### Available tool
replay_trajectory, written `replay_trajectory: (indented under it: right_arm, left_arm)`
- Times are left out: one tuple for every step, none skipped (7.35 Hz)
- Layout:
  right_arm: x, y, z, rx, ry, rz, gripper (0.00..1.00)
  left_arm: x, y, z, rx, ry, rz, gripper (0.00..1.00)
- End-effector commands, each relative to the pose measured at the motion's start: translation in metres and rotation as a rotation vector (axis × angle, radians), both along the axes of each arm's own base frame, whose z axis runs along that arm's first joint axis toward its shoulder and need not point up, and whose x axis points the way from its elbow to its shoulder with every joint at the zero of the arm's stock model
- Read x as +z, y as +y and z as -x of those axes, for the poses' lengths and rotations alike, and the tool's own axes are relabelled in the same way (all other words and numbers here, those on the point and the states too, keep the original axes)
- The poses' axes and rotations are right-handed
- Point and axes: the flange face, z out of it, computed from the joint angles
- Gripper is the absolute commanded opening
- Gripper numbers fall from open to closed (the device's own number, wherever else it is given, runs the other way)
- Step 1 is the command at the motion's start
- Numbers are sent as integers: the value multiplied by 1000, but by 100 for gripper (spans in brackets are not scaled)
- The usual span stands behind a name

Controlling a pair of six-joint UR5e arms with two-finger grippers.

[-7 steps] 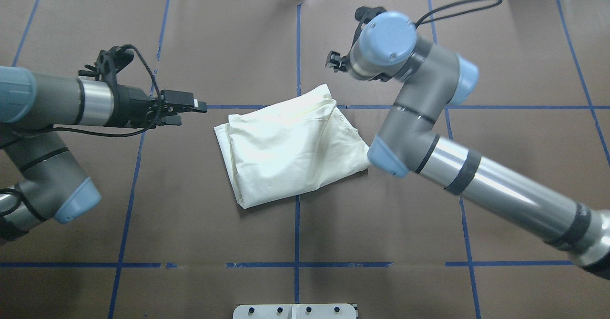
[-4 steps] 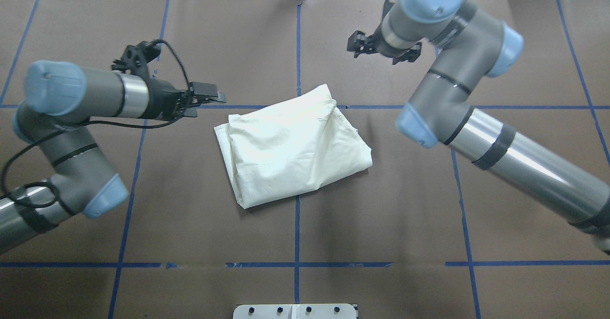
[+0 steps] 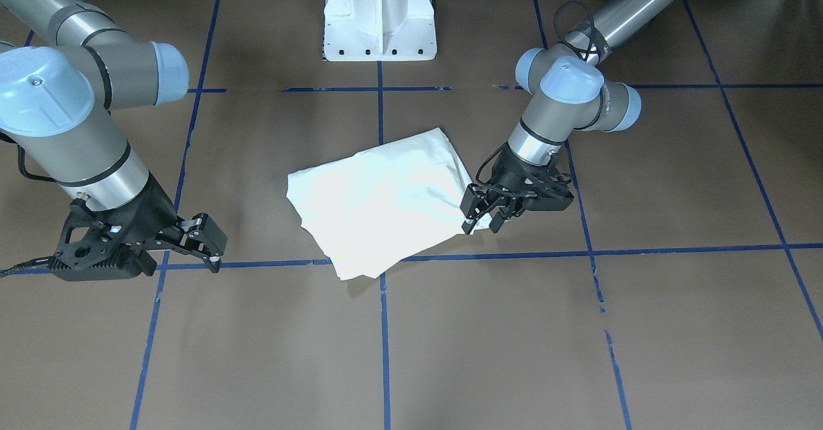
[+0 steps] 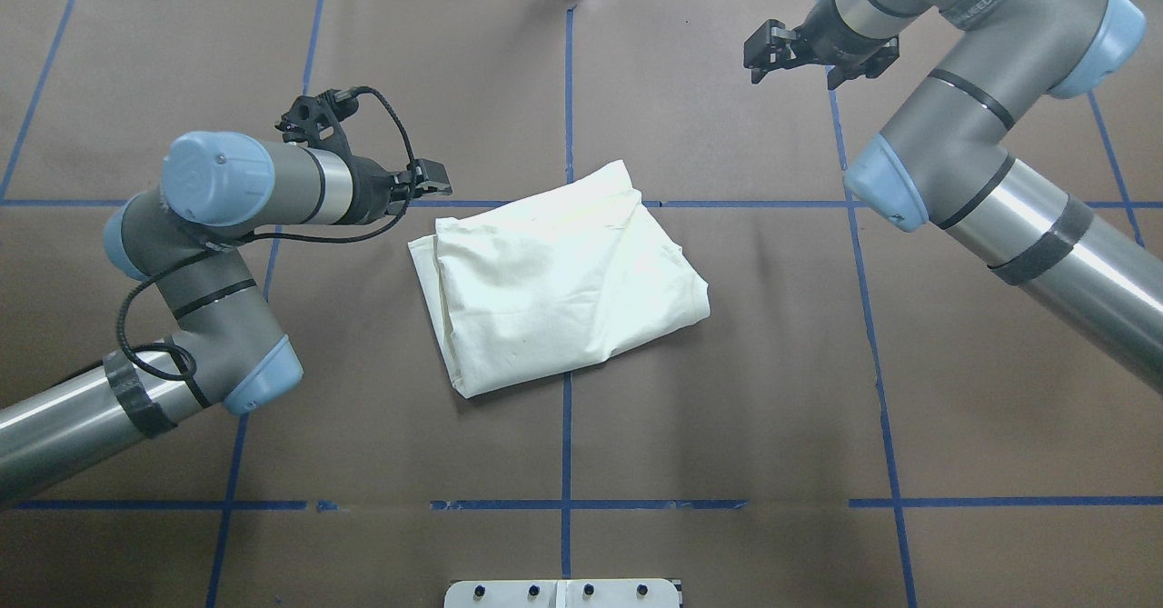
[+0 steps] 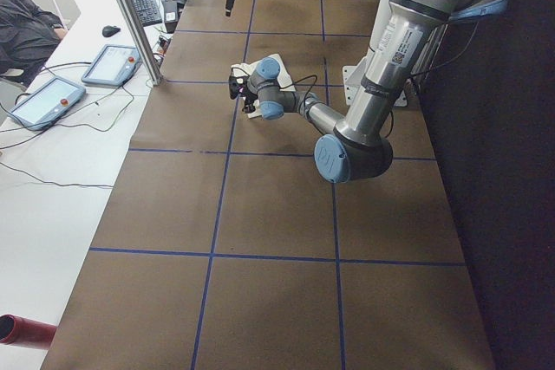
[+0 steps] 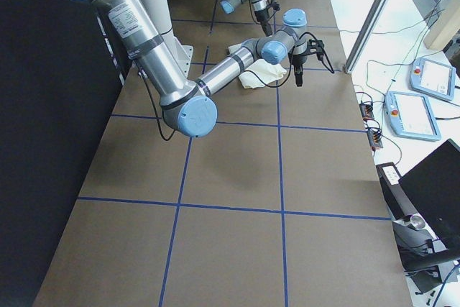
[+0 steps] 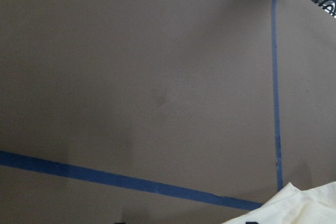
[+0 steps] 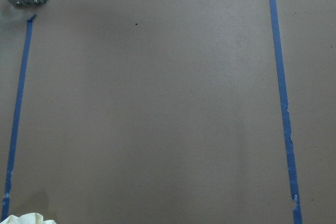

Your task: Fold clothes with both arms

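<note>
The clothes [image 4: 563,281] lie as one folded cream bundle at the table's middle, plain side up; the print is hidden. They also show in the front view [image 3: 379,205]. My left gripper [image 4: 434,181] is low at the bundle's far-left corner, closing but still holding nothing. From the front, the left gripper [image 3: 483,219] overlaps that corner. A bit of the cream cloth [image 7: 294,208] shows at the bottom of the left wrist view. My right gripper [image 4: 760,52] hangs open and holding nothing far to the back right, well off the bundle; the right gripper [image 3: 209,243] is over a tape line.
Blue tape lines [image 4: 566,90] grid the brown table cover. The white pedestal base [image 3: 379,12] stands at the robot's edge. A bench beside the table carries tablets [image 5: 52,97] and cables; a metal post [image 5: 130,15] rises at its edge.
The right arm has swung its gripper away from the bundle toward the back right. The left arm has folded in, carrying its gripper rightward and slightly farther back. The bundle has not moved.
</note>
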Motion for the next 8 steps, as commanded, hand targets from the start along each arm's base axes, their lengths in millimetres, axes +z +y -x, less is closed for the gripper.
replay_trajectory:
  right_arm:
    - [5, 1, -2, 6, 6, -1, 100]
    - [4, 1, -2, 6, 5, -2, 100]
    - [4, 1, -2, 6, 5, -2, 100]
    - [5, 1, -2, 8, 7, 0, 100]
    - [5, 1, -1, 9, 7, 0, 100]
    - [6, 1, -1, 9, 8, 2, 100]
    - [6, 1, -1, 9, 8, 2, 100]
    - [8, 2, -1, 7, 9, 3, 100]
  left_arm:
    - [-3, 11, -12, 18, 6, 1, 50]
    - [-5, 16, -16, 27, 9, -1, 8]
    - [-4, 17, -14, 27, 9, -5, 0]
    - [-3, 18, -9, 22, 9, -12, 0]
    - [2, 16, -3, 14, 2, -9, 0]
    - [2, 11, -1, 6, -11, -31, 0]
    - [0, 4, 0, -26, -46, -78, 0]
    - [-10, -18, 4, -61, -47, -84, 0]
